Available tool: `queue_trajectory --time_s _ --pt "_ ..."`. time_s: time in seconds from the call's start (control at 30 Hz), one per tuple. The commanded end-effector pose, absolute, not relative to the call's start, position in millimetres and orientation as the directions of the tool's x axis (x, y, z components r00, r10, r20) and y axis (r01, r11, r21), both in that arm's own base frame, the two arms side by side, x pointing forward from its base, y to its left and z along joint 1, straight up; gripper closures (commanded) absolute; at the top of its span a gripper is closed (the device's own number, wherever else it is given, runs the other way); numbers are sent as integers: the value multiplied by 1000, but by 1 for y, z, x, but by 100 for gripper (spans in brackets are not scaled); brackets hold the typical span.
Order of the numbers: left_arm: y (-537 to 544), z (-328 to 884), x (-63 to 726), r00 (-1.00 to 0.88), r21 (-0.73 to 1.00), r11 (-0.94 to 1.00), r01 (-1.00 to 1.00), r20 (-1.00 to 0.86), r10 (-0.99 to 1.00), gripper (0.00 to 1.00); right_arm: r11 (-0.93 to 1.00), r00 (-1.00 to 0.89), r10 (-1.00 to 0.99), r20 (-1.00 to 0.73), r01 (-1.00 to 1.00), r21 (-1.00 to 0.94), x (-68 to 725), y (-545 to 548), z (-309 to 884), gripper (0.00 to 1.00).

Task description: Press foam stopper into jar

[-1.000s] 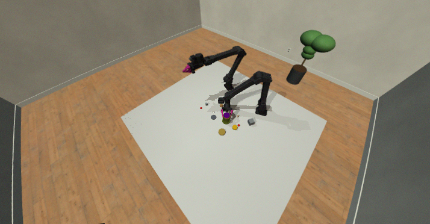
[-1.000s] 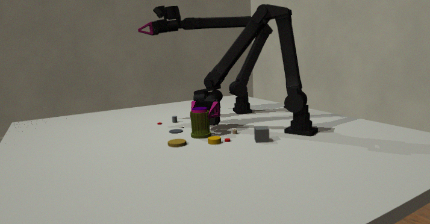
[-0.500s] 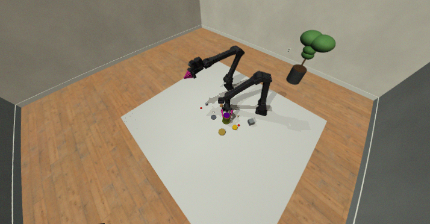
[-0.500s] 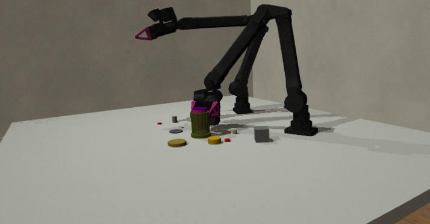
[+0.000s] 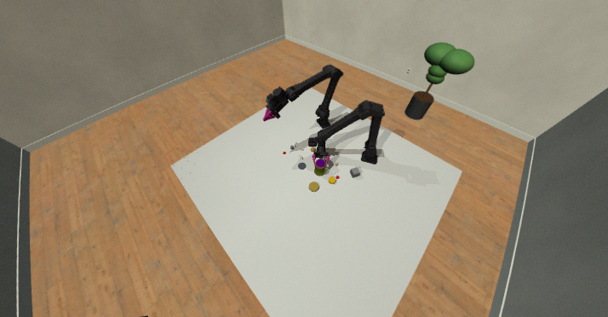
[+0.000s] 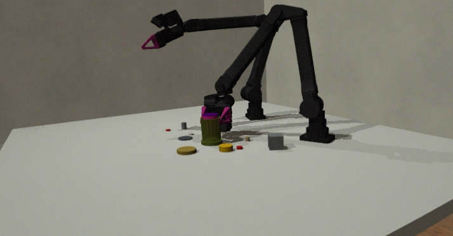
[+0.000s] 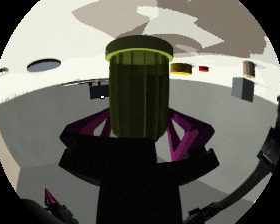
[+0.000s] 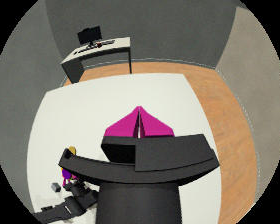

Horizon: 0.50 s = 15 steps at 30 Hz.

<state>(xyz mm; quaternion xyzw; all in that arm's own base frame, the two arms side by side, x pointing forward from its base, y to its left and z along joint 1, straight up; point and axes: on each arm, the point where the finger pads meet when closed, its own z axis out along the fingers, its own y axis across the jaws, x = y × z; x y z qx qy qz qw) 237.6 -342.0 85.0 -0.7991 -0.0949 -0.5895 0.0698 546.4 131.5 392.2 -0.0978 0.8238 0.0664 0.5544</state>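
One ribbed green jar (image 5: 319, 171) (image 6: 210, 132) (image 7: 139, 95), one round purple-topped stopper (image 5: 320, 163) (image 6: 210, 116) (image 8: 66, 173)
Left gripper (image 5: 321, 163) (image 6: 213, 122) (image 7: 139, 110) (image 8: 69, 171) clamped on jar; right gripper (image 5: 264, 120) (image 6: 142, 47) (image 7: 47, 190) (image 8: 139, 107) fingers together.

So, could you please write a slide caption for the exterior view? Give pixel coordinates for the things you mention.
Left end effector (image 5: 321, 162) (image 6: 212, 121) (image 7: 139, 116) around upright green jar (image 5: 319, 171) (image 6: 210, 131) (image 7: 139, 95), purple-topped foam stopper (image 5: 320, 163) (image 6: 210, 115) (image 8: 66, 174) above its rim; right end effector (image 5: 265, 119) (image 6: 143, 47) (image 7: 47, 190) (image 8: 139, 107) raised, shut.

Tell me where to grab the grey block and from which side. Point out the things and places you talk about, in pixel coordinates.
Take the grey block (image 5: 355, 172) (image 6: 275, 141) (image 7: 242, 89) (image 8: 55, 187) from above, fingers on two opposite upright sides, around mid-height. It sits flat, its sides look flat and parallel, and nothing touches it, so that grip should seat squarely.
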Motion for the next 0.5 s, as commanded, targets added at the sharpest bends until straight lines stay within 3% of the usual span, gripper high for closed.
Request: queue_trajectory --time_s 0.0,0.47 --pt "-347 93 235 276 48 -973 227 955 111 36 964 -343 -91 -935 -266 3 556 153 423 100" --pt "-347 93 235 276 48 -973 227 955 111 36 941 -444 -155 -883 -339 6 549 200 391 100"
